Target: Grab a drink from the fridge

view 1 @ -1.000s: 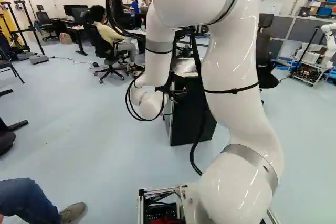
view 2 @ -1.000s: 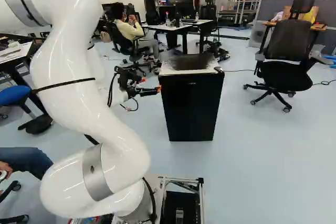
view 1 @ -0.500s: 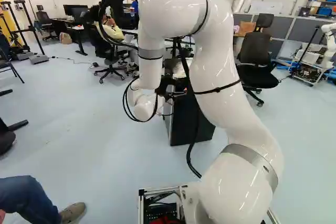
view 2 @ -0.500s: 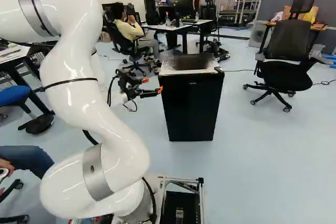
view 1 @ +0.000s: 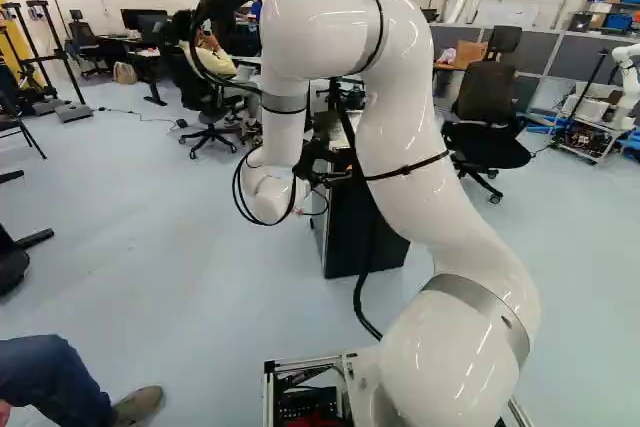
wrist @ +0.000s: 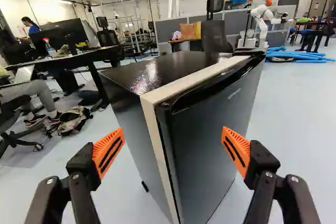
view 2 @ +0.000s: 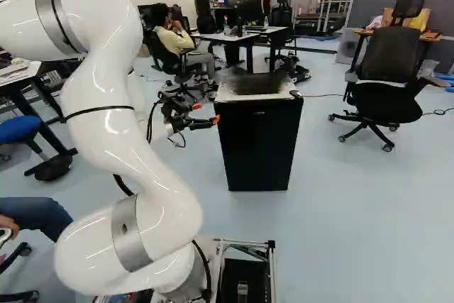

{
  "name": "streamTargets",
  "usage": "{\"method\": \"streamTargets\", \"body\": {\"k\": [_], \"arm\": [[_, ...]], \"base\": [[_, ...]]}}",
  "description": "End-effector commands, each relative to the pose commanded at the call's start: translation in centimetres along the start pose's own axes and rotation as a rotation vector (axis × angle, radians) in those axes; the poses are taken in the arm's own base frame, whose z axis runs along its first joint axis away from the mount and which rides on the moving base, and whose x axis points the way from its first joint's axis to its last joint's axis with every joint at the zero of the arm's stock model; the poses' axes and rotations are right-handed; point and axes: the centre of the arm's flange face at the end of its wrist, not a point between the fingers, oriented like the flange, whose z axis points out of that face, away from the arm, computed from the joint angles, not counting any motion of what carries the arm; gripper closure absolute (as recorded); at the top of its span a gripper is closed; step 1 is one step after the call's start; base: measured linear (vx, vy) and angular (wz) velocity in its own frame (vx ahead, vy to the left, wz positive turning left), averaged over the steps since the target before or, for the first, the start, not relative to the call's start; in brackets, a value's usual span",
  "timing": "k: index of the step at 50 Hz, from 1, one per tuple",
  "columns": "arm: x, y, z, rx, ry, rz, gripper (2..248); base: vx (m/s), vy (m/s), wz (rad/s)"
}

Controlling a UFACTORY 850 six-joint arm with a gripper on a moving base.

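beyond my wide-spread gripper (view 2: pixel 209 113), the black fridge (view 2: pixel 259 150) stands on pale floor (view 2: pixel 369 225), door (wrist: pixel 210 121) closed, contents hidden from me.

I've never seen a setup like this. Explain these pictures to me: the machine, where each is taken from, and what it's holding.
The machine is a white robot arm on a moving base. The left and right base views come from cameras behind it, so both show the same room. The wrist view looks out along its gripper, whose two fingers have orange pads.

The black box ahead is a small fridge; its door looks shut. I can make out no drink on its top. The gripper is open and holds nothing; the fridge's front corner simply shows beyond the gap.
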Motion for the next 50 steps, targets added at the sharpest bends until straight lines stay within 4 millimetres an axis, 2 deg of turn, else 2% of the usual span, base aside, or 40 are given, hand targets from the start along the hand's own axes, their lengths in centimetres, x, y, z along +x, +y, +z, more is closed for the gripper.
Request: {"method": "streamTargets", "body": {"k": [28, 50], "arm": [[0.1, -0.1, 1.9, -0.033, 0.009, 0.017, 3], [0.4, 0.7, 3.1, -0.063, 0.013, 0.022, 3]], "base": [[0.000, 0.000, 0.000], [0.000, 0.000, 0.000]]}}
